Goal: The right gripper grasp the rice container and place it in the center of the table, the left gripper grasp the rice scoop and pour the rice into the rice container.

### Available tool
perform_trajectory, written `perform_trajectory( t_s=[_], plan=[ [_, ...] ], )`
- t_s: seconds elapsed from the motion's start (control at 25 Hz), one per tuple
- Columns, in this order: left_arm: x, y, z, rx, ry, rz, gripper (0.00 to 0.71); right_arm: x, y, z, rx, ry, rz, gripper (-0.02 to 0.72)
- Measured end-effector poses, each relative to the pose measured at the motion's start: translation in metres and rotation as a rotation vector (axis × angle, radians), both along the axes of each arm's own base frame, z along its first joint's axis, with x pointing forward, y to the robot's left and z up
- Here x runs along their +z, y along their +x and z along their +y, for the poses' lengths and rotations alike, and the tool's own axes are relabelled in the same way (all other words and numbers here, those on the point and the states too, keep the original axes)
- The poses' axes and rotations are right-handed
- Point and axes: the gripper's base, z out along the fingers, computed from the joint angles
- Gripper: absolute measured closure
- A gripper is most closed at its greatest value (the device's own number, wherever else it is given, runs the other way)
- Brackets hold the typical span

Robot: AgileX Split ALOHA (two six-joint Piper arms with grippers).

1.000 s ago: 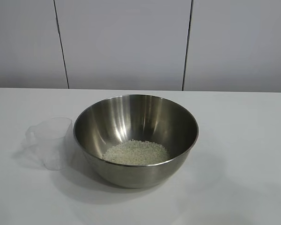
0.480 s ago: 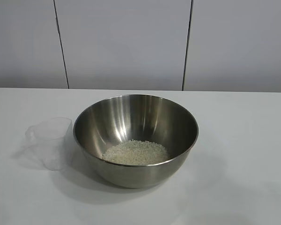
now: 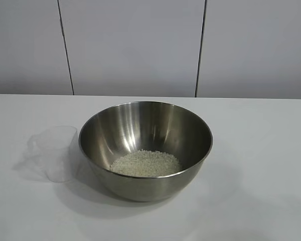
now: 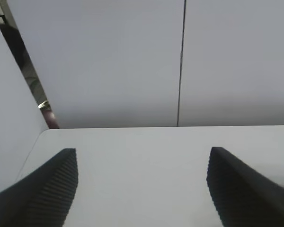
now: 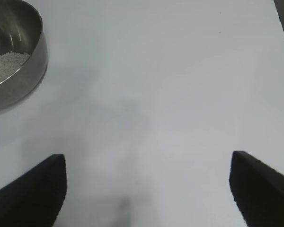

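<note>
**Pour done, both arms clear**

Holding my left gripper (image 4: 142, 189) spread and empty; the rice scoop (image 3: 52, 153) stands beside the rice container (image 3: 145, 150), out of its sight. My right gripper (image 5: 149, 189), jaws apart, has the container ahead, off to one side.

No text, label, brand, number or sign can be read on anything here.

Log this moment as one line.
bowl: mid-table, rice inside | cup: upright, empty, beside bowl | left hand: open, empty | right hand: open, empty
</note>
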Motion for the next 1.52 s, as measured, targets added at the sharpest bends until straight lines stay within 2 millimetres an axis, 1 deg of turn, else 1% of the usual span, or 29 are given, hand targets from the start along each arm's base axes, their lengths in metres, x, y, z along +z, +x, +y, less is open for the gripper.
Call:
perform_trajectory(
  t_s=[0.08,0.16,0.32,0.44,0.56,0.68,0.8,0.92,1.0,1.12,1.32,1.52],
  plan=[
    [-0.001,-0.012,-0.006,-0.034,-0.009,-0.005,0.163,0.000,0.000,0.000,0.000,0.000,0.000,0.064],
    [-0.006,-0.027,-0.010,-0.051,-0.023,-0.013,0.163,0.000,0.000,0.000,0.000,0.000,0.000,0.064],
    [-0.029,-0.059,-0.016,-0.041,-0.072,-0.045,0.164,0.000,0.000,0.000,0.000,0.000,-0.001,0.064],
    [-0.050,-0.076,-0.015,0.002,-0.096,-0.070,0.165,0.000,0.000,0.000,0.000,0.000,0.000,0.064],
    [-0.067,-0.087,-0.012,0.056,-0.085,-0.069,0.165,0.000,0.000,0.000,0.000,0.000,0.000,0.064],
    [-0.077,-0.092,-0.009,0.101,-0.097,-0.023,0.167,0.000,0.000,0.000,0.000,0.000,0.000,0.064],
    [-0.084,-0.095,-0.008,0.107,-0.088,0.060,0.168,0.000,0.000,0.000,0.000,0.000,0.000,0.064],
    [-0.096,-0.100,-0.009,0.093,-0.077,0.207,0.168,0.000,0.000,0.000,0.000,0.000,0.000,0.064],
    [-0.102,-0.103,-0.009,0.089,-0.075,0.262,0.168,0.000,0.000,0.000,0.000,0.000,0.000,0.064],
    [-0.110,-0.105,-0.008,0.098,-0.063,0.275,0.168,0.000,0.000,0.000,0.000,0.000,0.000,0.064],
    [-0.131,-0.100,-0.005,0.103,-0.043,0.336,0.168,0.000,0.000,0.000,0.000,0.000,0.000,0.064],
    [-0.133,-0.100,-0.005,0.093,-0.041,0.330,0.168,0.000,0.000,0.000,0.000,0.000,0.000,0.064]
  ],
)
